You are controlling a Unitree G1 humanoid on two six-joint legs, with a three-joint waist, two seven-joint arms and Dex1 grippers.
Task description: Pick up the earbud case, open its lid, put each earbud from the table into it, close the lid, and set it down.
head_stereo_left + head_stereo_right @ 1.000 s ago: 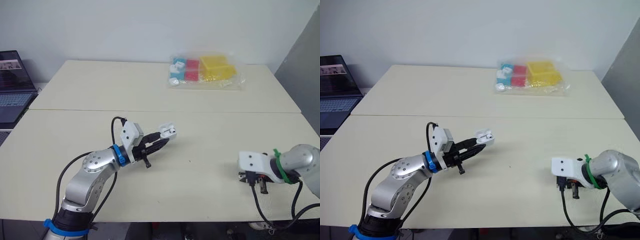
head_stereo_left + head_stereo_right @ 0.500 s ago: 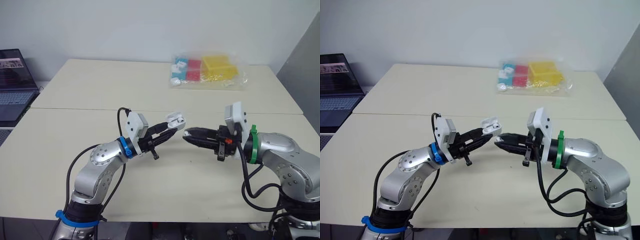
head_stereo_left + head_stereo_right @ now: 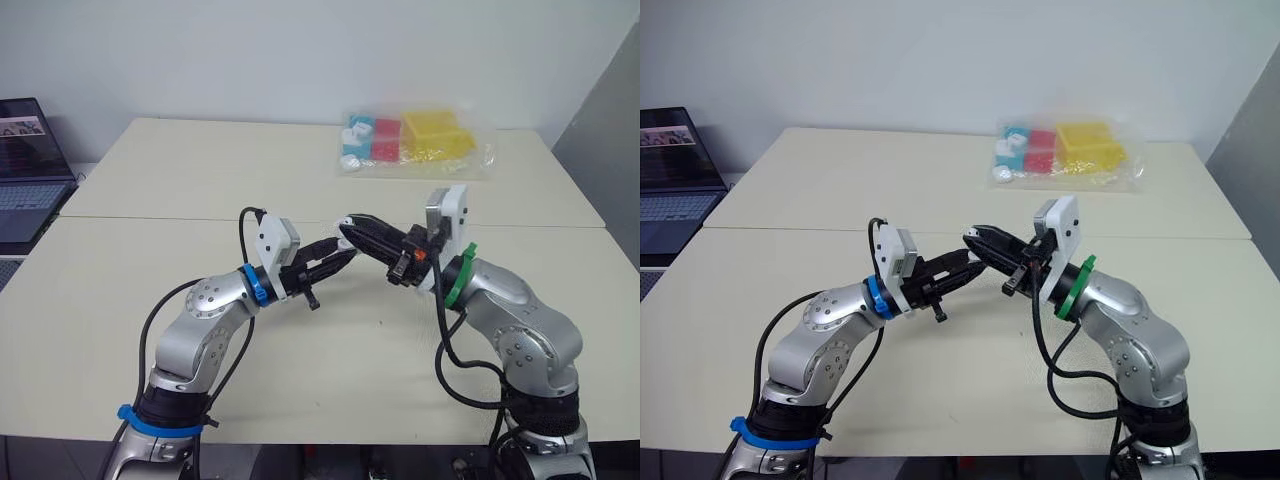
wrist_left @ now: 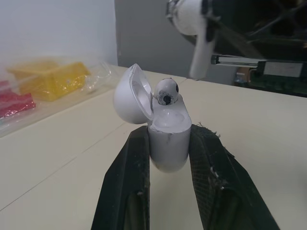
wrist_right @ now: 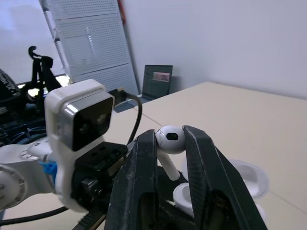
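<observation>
Meeting over the cream table's [image 3: 180, 180] middle: left gripper [image 3: 342, 252] and right gripper [image 3: 350, 222] — laptop [image 3: 25, 170] off its left edge, bagged blocks [image 3: 415, 142] at the far edge. Left wrist view: left gripper pinches the open earbud case [image 4: 167, 143], one earbud [image 4: 166, 92] seated. Right wrist view: right gripper pinches the second earbud [image 5: 171, 138].

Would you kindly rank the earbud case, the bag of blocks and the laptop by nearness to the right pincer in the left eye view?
1. Earbud case, just beside the right pincer.
2. Bag of blocks, at the table's far side.
3. Laptop, far left.
</observation>
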